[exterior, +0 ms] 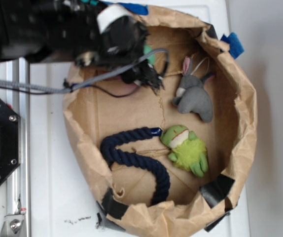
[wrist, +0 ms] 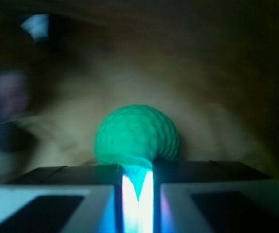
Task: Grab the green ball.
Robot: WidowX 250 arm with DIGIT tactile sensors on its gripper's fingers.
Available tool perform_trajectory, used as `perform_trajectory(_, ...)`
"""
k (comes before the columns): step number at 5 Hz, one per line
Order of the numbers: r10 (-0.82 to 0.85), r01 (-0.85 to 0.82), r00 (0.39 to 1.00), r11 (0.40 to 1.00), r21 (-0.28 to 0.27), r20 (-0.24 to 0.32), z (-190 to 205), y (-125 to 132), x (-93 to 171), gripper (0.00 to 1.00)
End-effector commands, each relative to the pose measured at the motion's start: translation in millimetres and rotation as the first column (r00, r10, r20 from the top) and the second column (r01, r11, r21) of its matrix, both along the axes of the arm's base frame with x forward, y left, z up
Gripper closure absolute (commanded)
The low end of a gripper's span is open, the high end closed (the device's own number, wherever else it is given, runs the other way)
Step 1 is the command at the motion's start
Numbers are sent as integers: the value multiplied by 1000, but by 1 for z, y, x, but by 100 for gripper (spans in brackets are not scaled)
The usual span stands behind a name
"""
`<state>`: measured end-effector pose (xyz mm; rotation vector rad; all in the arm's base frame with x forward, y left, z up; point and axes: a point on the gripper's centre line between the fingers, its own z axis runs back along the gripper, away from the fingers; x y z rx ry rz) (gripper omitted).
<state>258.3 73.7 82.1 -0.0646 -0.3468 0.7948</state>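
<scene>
White worktop (exterior: 53, 187) spreads under a brown paper bag (exterior: 242, 98) whose sides are rolled down into a shallow, crumpled tub, patched with black tape at the lower rim and blue tape at the upper rim. A pale grey wall or floor runs along the right edge of the exterior view, and a black mount with metal rails sits to the left of the bag. Inside the bag, a dark navy rope (exterior: 136, 158) curls across the lower left of its floor, a lime-green plush frog (exterior: 186, 148) lies just right of the rope's upper end, and a grey plush rabbit (exterior: 195, 96) rests above the frog near the bag's right wall. The black robot arm reaches over the bag's upper left rim, its claw (exterior: 141, 69) low in that corner. In the wrist view the green ball (wrist: 137, 133) is pinched between the claw (wrist: 138, 187) tips above blurred brown paper. The claw is clenched on it.
</scene>
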Motion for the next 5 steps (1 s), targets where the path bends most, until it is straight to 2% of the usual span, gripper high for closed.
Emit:
perform_trajectory(1, -225, 223, 974, 970, -100, -9, 83, -33, 28, 100)
perform_trajectory(2, -278, 273, 954, 960, -59, -115, 92, -43, 24, 100)
perform_trajectory(3, -322, 325, 926, 946, -21, -197, 94, -44, 5, 100)
perform_trajectory(4, -345, 351, 910, 936, -13, -229, 94, -40, -15, 100)
perform_trajectory(5, -346, 357, 912, 934, 9, -218, 93, -39, -20, 100)
